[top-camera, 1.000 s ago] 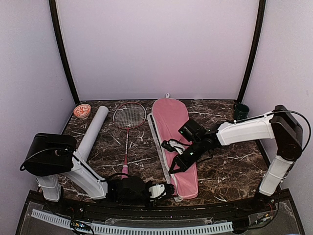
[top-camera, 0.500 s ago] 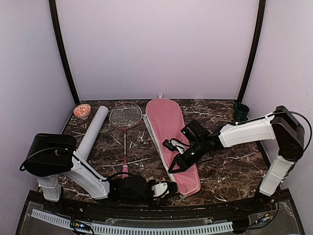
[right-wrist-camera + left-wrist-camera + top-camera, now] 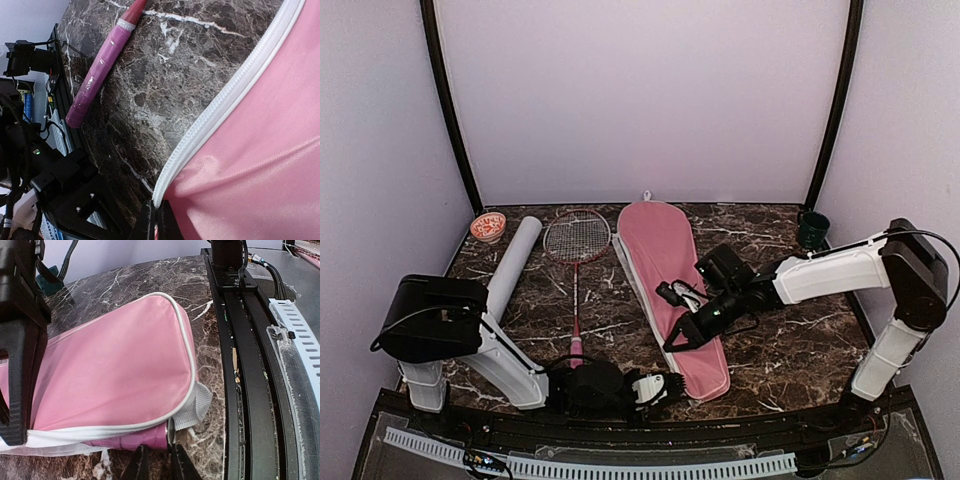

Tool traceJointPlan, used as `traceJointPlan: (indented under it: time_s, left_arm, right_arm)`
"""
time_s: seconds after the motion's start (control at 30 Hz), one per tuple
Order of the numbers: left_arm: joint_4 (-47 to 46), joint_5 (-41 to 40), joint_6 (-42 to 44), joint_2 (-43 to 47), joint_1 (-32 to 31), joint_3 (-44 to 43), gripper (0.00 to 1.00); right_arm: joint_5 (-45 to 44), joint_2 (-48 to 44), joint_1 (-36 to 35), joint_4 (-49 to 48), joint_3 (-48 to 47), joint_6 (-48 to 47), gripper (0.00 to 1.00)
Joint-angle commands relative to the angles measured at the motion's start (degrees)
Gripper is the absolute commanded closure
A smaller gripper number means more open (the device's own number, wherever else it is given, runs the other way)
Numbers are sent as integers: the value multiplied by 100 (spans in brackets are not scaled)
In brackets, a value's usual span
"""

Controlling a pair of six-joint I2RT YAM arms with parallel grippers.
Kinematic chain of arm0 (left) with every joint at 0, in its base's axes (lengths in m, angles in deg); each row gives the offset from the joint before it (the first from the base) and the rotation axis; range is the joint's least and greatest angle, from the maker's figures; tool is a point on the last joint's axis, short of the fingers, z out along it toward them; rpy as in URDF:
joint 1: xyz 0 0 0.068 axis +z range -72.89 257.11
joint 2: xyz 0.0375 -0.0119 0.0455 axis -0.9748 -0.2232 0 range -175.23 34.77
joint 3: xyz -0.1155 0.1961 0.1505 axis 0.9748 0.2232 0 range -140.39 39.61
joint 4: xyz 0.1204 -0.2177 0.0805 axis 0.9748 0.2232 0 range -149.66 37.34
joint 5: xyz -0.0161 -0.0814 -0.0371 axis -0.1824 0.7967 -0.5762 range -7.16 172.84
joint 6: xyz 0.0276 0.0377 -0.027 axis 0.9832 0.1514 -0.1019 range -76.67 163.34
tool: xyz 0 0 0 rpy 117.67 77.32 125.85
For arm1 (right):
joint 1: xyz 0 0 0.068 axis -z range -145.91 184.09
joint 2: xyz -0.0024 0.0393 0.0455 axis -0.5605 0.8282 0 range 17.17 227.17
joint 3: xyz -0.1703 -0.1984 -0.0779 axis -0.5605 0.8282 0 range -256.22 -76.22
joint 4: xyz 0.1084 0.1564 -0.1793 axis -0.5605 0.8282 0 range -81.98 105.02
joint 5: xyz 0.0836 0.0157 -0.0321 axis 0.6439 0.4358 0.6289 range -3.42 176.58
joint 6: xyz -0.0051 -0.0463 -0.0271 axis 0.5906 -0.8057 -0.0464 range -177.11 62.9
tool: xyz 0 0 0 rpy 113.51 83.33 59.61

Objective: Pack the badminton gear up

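The pink cover (image 3: 670, 280) lies lengthwise in the middle of the table. One red-framed racket (image 3: 577, 238) lies to its left, and its pink handle (image 3: 100, 70) also shows in the right wrist view. A white tube (image 3: 513, 268) lies further left. A second pink handle (image 3: 145, 437) sticks out of the cover's near end (image 3: 110, 370). My left gripper (image 3: 159, 462) has its jaws a narrow gap apart, with the tips against that handle's butt; I cannot tell whether it is gripped. My right gripper (image 3: 157, 222) is shut on the white zipper (image 3: 210, 120) at the cover's left edge.
A small red-patterned bowl (image 3: 488, 227) sits at the back left corner. A dark green cup (image 3: 812, 228) stands at the back right. A black rail and a white slotted strip (image 3: 300, 365) run along the near table edge, just in front of the left gripper.
The cover has swung, its far end going left and its near end right. The loose racket has shifted slightly left. My left gripper slid right and my right gripper moved with the zipper edge.
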Motion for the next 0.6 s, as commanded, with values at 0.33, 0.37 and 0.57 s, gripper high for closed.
traceJointPlan:
  time_s: [0.33, 0.37, 0.57]
  left_arm:
    - [-920, -343, -131, 352, 73, -42, 84]
    - [-912, -372, -106, 409, 67, -74, 84]
    - [-1077, -601, -95, 145, 74, -200, 84]
  right_arm:
    - [437, -201, -30, 122, -3, 115, 100]
    - [435, -211, -30, 129, -13, 111, 100]
    - [432, -305, -30, 142, -72, 131, 93]
